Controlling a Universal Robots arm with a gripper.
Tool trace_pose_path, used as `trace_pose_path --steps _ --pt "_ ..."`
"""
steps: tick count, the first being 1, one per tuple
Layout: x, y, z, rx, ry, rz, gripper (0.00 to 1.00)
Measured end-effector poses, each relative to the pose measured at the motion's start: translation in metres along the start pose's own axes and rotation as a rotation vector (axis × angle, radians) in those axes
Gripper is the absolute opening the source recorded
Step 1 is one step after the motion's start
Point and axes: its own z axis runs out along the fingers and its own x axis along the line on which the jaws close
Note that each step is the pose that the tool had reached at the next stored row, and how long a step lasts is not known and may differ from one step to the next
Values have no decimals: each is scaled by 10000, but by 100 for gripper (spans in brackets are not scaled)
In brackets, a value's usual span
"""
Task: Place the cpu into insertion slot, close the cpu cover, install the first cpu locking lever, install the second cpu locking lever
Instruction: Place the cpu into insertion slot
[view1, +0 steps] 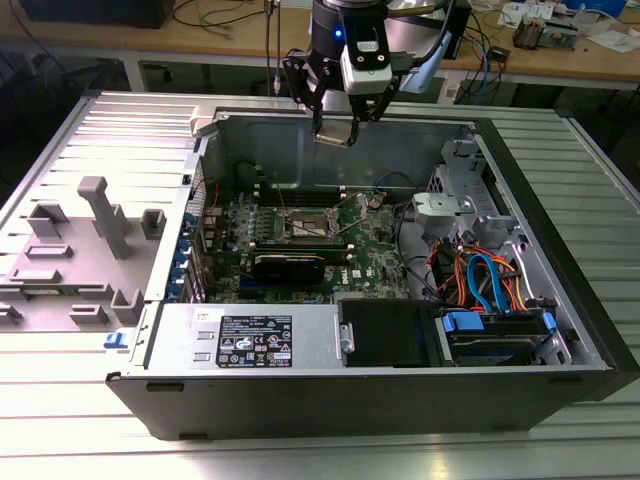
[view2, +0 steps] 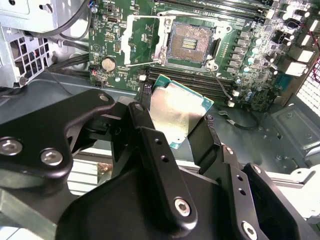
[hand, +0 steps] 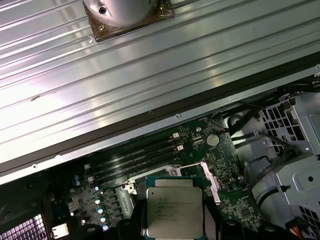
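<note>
The gripper (view1: 335, 128) is pinching the cpu (view1: 333, 136) between its two black fingers (view2: 150, 137), which are pressing on two opposite edges of the chip. It is hanging well above the insertion slot (view1: 312, 226), toward the far wall of the open computer case (view1: 400, 400) as the exterior view is showing it. In the second wrist view the cpu is turning its dull silver top to the camera and is sitting tilted, apart from the slot. The slot is lying uncovered, its dark centre bare. The cpu cover (view2: 145, 40) is lying swung open just beside the slot. One thin wire lever (view2: 142, 63) is lying near the slot on the cover's side, and another lever (view2: 220, 84) on the opposite side. Long black memory slots (view2: 200, 82) are running just beside the slot on the green motherboard (view1: 375, 250).
</note>
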Motion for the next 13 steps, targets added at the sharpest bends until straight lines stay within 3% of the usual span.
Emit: trace_pose_path --steps 13 --pt "0 0 0 -2 -5 60 55"
